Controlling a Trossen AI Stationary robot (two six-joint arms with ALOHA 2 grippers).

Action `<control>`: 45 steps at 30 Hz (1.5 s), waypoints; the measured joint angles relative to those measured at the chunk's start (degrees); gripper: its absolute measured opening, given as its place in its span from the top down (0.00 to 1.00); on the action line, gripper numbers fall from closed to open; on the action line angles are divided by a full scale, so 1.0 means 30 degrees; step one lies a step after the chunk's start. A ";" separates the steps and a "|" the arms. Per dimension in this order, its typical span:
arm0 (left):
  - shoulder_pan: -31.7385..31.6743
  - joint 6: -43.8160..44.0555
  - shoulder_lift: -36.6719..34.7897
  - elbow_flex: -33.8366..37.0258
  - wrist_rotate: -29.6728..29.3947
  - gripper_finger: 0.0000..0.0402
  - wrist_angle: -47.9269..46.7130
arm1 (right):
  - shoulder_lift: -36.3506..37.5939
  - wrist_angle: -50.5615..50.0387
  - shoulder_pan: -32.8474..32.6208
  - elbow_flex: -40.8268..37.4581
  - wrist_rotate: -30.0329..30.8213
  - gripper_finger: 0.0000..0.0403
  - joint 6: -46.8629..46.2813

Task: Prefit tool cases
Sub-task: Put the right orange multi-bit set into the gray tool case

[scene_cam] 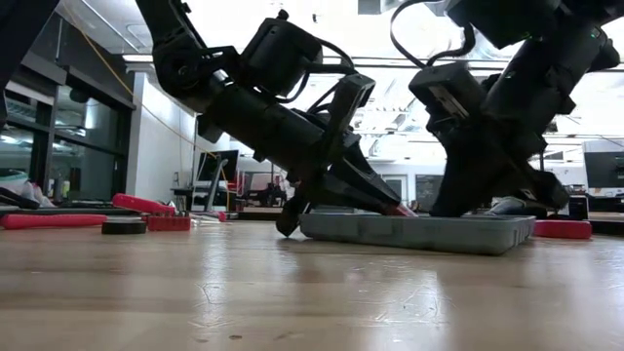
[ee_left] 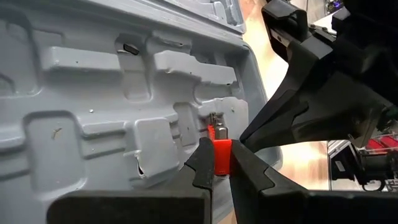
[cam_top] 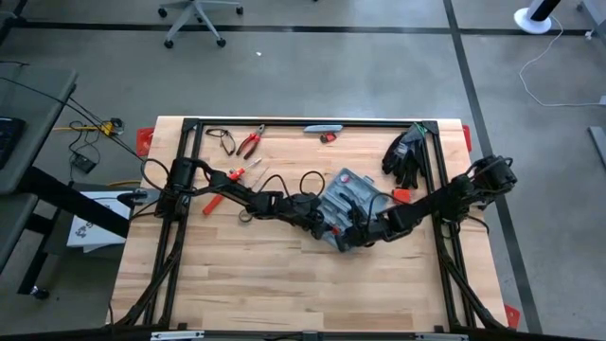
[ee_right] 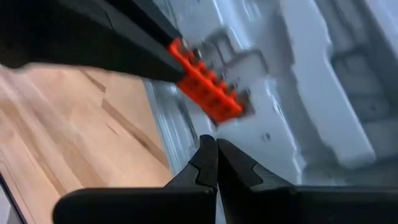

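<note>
Pale butcher-block wooden table (cam_top: 256, 275) fills the scene, ringed by a black frame, with a grey floor and office chairs beyond. We see the flat grey-blue plastic tool case (cam_top: 343, 202) lying open near the table's centre, slightly right, its long axis running diagonally from far-right to near-left; in the low view it sits flat on the wood (scene_cam: 419, 232). Both arms converge on it. Our left gripper (ee_left: 222, 163) reaches in from the left, its fingers clamped on a small red bit holder (ee_left: 221, 149) with a metal tip, held right over a moulded slot near the case's edge. Our right gripper (ee_right: 216, 163) comes in from the right, fingers pressed together and holding nothing, hovering just beside the same red piece, which its wrist view shows as a ribbed red block (ee_right: 205, 81) against the grey moulding. We judge that the coming move turns on this: the slot lies directly ahead of the left gripper's tip, so the left arm is the one placed to seat the part, while the right could press or steady. Elsewhere, loose red-handled pliers (cam_top: 249, 143) and a pair of black gloves (cam_top: 405, 154) lie along the far side.
</note>
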State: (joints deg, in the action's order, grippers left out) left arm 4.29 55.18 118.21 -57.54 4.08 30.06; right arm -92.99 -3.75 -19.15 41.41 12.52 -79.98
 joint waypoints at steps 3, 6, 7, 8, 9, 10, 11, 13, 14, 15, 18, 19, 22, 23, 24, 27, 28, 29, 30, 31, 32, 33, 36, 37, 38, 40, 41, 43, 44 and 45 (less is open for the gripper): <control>0.0007 -0.0238 0.0007 -0.0007 0.0016 0.96 -0.0020 | -0.0006 0.0530 0.0043 -0.0007 0.0371 1.00 0.0149; -0.0030 -0.0439 0.0007 -0.0007 0.0047 0.96 -0.0022 | 0.0064 0.0123 0.0033 -0.0007 0.0934 1.00 -0.0424; -0.0036 -0.0452 0.0007 -0.0007 0.0095 0.96 -0.0036 | 0.0177 -0.0268 0.0026 -0.0007 0.1231 1.00 -0.0775; -0.0036 -0.0479 0.0007 -0.0007 0.0156 0.96 -0.0036 | 0.0375 -0.0701 -0.0001 -0.0007 0.1490 1.00 -0.1097; -0.0044 -0.0500 0.0007 -0.0007 0.0208 0.96 -0.0036 | 0.0609 -0.1230 -0.0099 -0.0007 0.1746 1.00 -0.1393; -0.0051 -0.0582 0.0012 -0.0007 0.0279 0.96 -0.0048 | 0.0866 -0.1764 -0.0190 -0.0007 0.1973 1.00 -0.1661; -0.0051 -0.0639 0.0015 -0.0007 0.0342 0.96 -0.0051 | 0.1118 -0.2291 -0.0280 -0.0007 0.2151 1.00 -0.1834; -0.0051 -0.0693 0.0015 0.0000 0.0452 0.96 -0.0058 | 0.1590 -0.3178 -0.0457 -0.0007 0.2185 1.00 -0.2093; -0.0051 -0.0707 0.0015 0.0000 0.0466 0.96 -0.0058 | 0.1785 -0.3540 -0.0539 -0.0007 0.2105 1.00 -0.2169; -0.0051 -0.0707 0.0015 0.0000 0.0466 0.96 -0.0058 | 0.1896 -0.3692 -0.0630 -0.0007 0.1903 1.00 -0.2181; -0.0082 -0.0772 0.0022 0.0000 0.0479 0.96 -0.0058 | 0.1872 -0.3671 -0.0874 0.0000 0.0993 1.00 -0.2082; -0.0106 -0.0858 0.0022 0.0000 0.0525 0.96 -0.0057 | 0.1785 -0.3577 -0.0950 0.0000 0.0822 1.00 -0.2061; -0.0289 -0.1150 0.0022 0.0000 0.0957 0.96 -0.0080 | 0.1614 -0.3533 -0.1120 0.0000 0.0686 1.00 -0.2174; -0.0318 -0.1264 0.0022 -0.0006 0.1081 0.96 -0.0081 | 0.1538 -0.3503 -0.1132 0.0000 0.0615 1.00 -0.2181; -0.0354 -0.1358 0.0029 -0.0007 0.1176 0.96 -0.0082 | 0.1367 -0.3537 -0.1113 0.0000 0.0478 1.00 -0.2174; -0.0437 -0.1472 0.0029 -0.0007 0.1461 0.96 -0.0103 | 0.0825 -0.3306 -0.0988 0.0019 0.0176 1.00 -0.2188; -0.0444 -0.1494 0.0029 -0.0007 0.1537 0.96 -0.0117 | 0.0683 -0.3121 -0.0955 0.0040 0.0168 1.00 -0.2185; -0.0444 -0.1598 0.0029 -0.0007 0.1550 0.96 -0.0130 | 0.0567 -0.2944 -0.0915 0.0046 0.0142 1.00 -0.2183; -0.0444 -0.1654 0.0029 -0.0007 0.1565 0.96 -0.0131 | 0.0461 -0.2756 -0.0859 0.0051 0.0082 1.00 -0.2186; -0.0444 -0.1743 0.0029 -0.0007 0.1615 0.96 -0.0144 | 0.0437 -0.2598 -0.0797 0.0051 0.0075 1.00 -0.2181; -0.0444 -0.1843 0.0029 -0.0007 0.1652 0.96 -0.0146 | 0.0424 -0.2510 -0.0751 0.0051 0.0031 1.00 -0.2181; -0.0449 -0.1928 0.0029 -0.0007 0.1695 0.96 -0.0146 | 0.0424 -0.2483 -0.0703 0.0051 0.0018 1.00 -0.2174; -0.0489 -0.1970 0.0029 -0.0007 0.1882 0.96 -0.0131 | 0.0405 -0.2434 -0.0603 0.0051 -0.0020 1.00 -0.2061; -0.0542 -0.2092 0.0029 -0.0007 0.1984 0.96 -0.0131 | 0.0402 -0.2428 -0.0593 0.0051 -0.0026 1.00 -0.2046; -0.0582 -0.2267 0.0040 -0.0007 0.2075 0.96 -0.0131 | 0.0402 -0.2424 -0.0593 0.0051 -0.0023 1.00 -0.2043; -0.0745 -0.2639 0.0044 -0.0011 0.2199 0.96 -0.0131 | 0.0395 -0.2432 -0.0593 0.0051 -0.0012 1.00 -0.2043; -0.0866 -0.2775 0.0051 -0.0015 0.2316 0.96 -0.0131 | 0.0389 -0.2429 -0.0593 0.0051 -0.0015 1.00 -0.2044; -0.1108 -0.2978 0.0051 -0.0017 0.2644 0.96 -0.0142 | 0.0388 -0.2432 -0.0586 0.0051 -0.0018 1.00 -0.2043; -0.1232 -0.2997 0.0051 -0.0022 0.2705 0.96 -0.0180 | 0.0388 -0.2432 -0.0581 0.0046 0.0011 1.00 -0.2048; -0.1335 -0.3002 0.0051 -0.0022 0.2755 0.96 -0.0204 | 0.0380 -0.2432 -0.0567 0.0047 0.0072 1.00 -0.2047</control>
State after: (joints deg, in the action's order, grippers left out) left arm 0.29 46.17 118.37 -57.60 12.34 29.45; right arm -91.85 -11.05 -20.85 41.55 12.74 -86.12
